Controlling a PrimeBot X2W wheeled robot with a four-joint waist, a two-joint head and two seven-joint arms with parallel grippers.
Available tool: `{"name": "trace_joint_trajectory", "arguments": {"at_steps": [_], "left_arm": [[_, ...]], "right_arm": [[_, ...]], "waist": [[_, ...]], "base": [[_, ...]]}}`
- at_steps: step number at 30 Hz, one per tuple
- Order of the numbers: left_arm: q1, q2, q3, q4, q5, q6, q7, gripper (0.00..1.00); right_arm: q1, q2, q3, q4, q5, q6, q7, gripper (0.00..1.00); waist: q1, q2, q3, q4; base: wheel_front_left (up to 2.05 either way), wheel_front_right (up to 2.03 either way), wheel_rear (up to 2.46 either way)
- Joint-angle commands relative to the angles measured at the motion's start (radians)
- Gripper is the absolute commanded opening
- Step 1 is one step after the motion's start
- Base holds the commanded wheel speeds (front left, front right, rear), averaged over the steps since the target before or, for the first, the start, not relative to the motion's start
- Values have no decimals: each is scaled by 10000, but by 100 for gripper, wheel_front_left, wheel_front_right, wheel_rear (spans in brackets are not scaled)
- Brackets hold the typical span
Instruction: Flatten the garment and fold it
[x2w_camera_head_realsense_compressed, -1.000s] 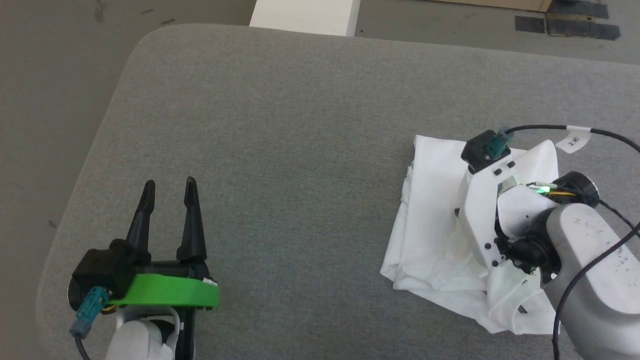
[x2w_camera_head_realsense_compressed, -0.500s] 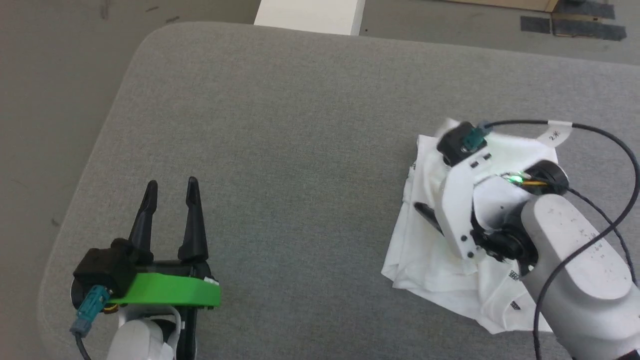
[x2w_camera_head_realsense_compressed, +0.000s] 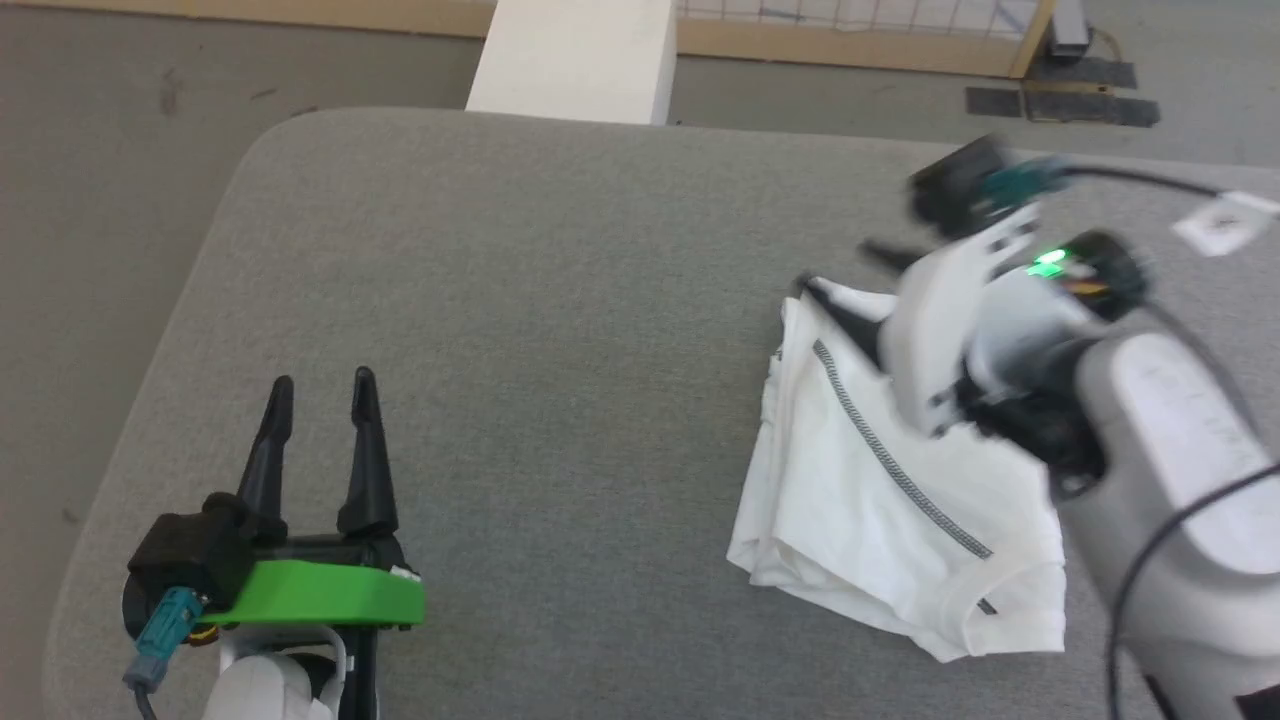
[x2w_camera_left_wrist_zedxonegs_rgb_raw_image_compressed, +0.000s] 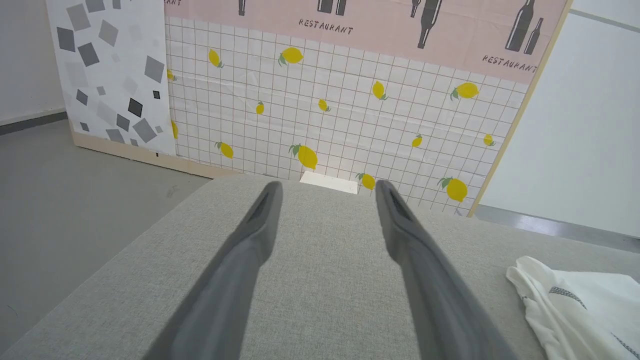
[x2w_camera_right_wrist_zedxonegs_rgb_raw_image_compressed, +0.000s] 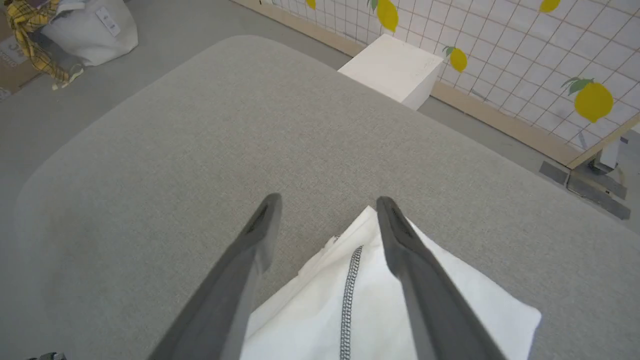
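The garment is a white shirt lying folded in a compact bundle on the right of the grey padded table, with a dark zigzag seam running across its top. My right gripper hovers open high above the bundle's far corner, holding nothing. In the right wrist view the right gripper has its fingers spread either side of the garment corner, and the seam runs between them. My left gripper rests open and empty at the table's lower left, far from the shirt. The left wrist view shows the left gripper and the garment.
A white rectangular box stands on the floor beyond the table's far edge. A lemon-patterned panel rises behind it. Bags lie on the floor off the table's left side. Dark floor mats are at the far right.
The head camera has tilted. My right gripper has lifted off the garment and swung toward its far corner. The top layer now lies flatter, showing the zigzag seam. The left arm has not moved.
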Motion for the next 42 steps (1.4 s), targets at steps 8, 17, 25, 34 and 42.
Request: {"name": "trace_joint_trajectory", "arguments": {"at_steps": [8, 17, 25, 34, 42], "left_arm": [[232, -47, 231, -224, 274, 100, -45, 100], [124, -47, 126, -165, 252, 70, -45, 100], [-24, -47, 1, -89, 156, 71, -45, 100], [9, -47, 9, -71, 176, 86, -45, 100], [8, -15, 425, -318, 232, 153, -45, 100]], "right_arm": [[2016, 152, -3356, 128, -2484, -15, -408, 100], [3503, 1059, -3851, 365, -3176, -15, 304, 100], [3788, 1014, -3763, 943, -3483, -15, 938, 100], [3546, 604, -3349, 1006, -3092, -15, 1173, 0], [2203, -899, -903, 914, -2221, -15, 1447, 0]], "waist": [[0, 0, -200, -579], [0, 0, 170, -628], [0, 0, 375, -461], [0, 0, 414, -618], [0, 0, 881, -2506]], "base": [[0, 0, 0], [0, 0, 0], [0, 0, 0], [0, 0, 0], [0, 0, 0]]}}
